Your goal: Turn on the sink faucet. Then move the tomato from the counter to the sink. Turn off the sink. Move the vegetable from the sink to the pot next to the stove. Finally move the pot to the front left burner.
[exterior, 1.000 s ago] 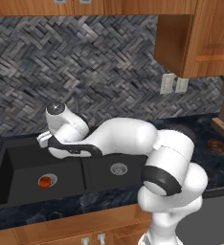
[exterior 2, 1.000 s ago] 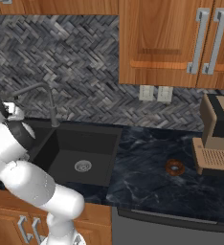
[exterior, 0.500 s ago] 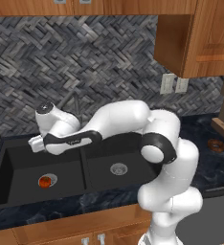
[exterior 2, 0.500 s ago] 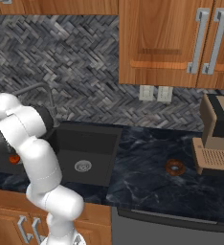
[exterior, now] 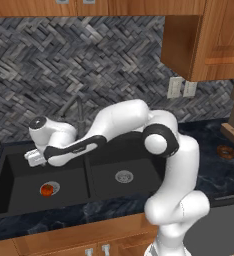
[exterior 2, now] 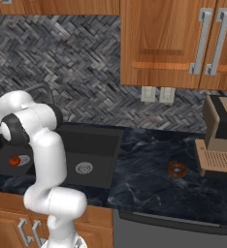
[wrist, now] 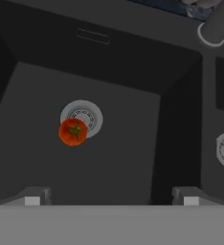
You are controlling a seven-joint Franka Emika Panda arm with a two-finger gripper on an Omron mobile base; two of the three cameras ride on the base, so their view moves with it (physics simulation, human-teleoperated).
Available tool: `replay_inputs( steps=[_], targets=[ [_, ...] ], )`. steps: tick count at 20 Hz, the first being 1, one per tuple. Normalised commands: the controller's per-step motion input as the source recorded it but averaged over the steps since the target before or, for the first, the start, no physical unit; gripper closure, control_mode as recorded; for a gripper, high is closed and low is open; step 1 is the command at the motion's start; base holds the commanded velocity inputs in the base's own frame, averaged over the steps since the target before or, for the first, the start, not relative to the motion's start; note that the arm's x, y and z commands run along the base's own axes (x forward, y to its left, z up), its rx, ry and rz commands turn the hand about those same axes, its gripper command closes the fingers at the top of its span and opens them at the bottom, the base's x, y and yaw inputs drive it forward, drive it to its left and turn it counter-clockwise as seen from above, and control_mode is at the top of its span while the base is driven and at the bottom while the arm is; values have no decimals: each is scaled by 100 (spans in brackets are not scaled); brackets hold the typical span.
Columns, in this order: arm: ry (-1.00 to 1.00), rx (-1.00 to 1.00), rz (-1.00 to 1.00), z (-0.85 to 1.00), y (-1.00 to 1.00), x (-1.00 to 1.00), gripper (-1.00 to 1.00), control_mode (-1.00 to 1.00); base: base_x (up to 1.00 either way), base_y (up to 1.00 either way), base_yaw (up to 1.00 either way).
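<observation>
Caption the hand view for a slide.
Open jaws above the dark sink basin, small red tomato resting on its round steel drain.

- Left base cam: behind arm, looks fwd/down at sink [exterior: 19, 172].
- Right base cam: same sink [exterior 2: 103, 160], from other side, farther.
- Hand cam: straight down, close, into left basin.

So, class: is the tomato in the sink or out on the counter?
In the sink. The tomato lies on the basin floor against the drain of the left bowl.
</observation>
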Motion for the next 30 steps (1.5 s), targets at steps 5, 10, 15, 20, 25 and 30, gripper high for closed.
replay_inputs(
  steps=[5,10,15,20,25,30],
  targets=[
    [6,2,-2,-21,3,0,-100,-100,0,0,0],
    [8,0,0,-23,3,0,-100,-100,0,0,0],
    [8,0,0,-44,4,0,-100,-100,0,0,0],
    [3,0,0,-51,11,6,-100,-100,0,0,0],
    [3,0,0,-43,20,27,-100,-100,0,0,0],
    [7,-1,0,-34,21,28,-100,-100,0,0,0]
  ],
)
